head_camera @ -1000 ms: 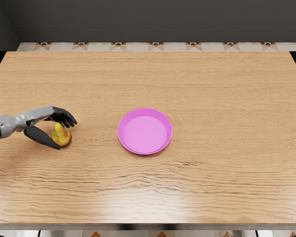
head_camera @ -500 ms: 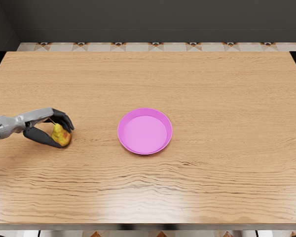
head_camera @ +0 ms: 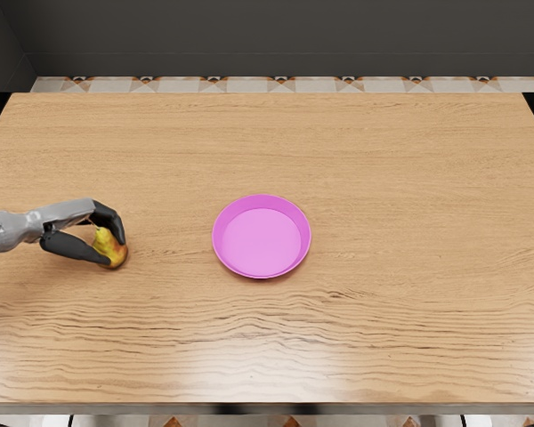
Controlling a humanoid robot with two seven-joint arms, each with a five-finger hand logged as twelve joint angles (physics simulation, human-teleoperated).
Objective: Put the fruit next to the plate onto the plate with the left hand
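Head view is showing the fruit (head_camera: 113,250), a small yellow pear-like piece with a reddish blush, sitting low on the desk (head_camera: 383,160) well to the left of the plate (head_camera: 261,238) and clearly apart from it. The left hand (head_camera: 85,234) is grasping the fruit. Its dark fingers are curling over the far side while the thumb is pressing along the near side, so the fruit is being pinched between them with only its right flank showing. This side-on clasp is probably following from the arm, which is reaching in low from the left edge, and from the fruit's rounded body, which could roll under a loose touch. The fruit seems to be resting on the wood and not yet lifted, though this is hard to tell. The pink plate is lying empty near the middle of the desk. Its raised rim is likely calling for a clear lift before any carry to the right.
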